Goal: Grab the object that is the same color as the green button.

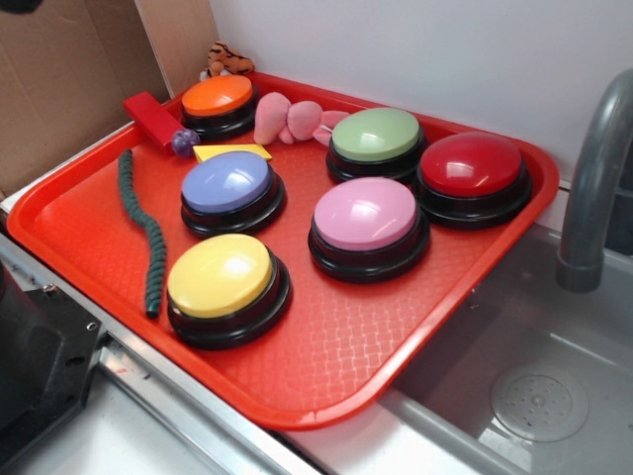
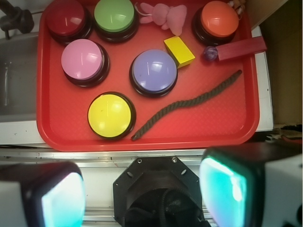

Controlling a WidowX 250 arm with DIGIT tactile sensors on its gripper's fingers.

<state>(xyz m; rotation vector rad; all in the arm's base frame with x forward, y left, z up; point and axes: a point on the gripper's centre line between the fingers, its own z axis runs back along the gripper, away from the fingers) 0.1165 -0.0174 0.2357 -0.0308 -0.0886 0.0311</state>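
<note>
Jaws spread wide and empty, I see the green button [image 2: 113,15] far ahead to my left and the green rope [image 2: 187,105] ahead between my pads, so I should descend onto its middle, closing across it.

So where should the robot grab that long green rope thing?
Probably around the middle of the green rope, coming straight down from above. It lies flat on the red tray, and its middle has bare tray on both sides; its lower end sits close to the yellow button.
</note>
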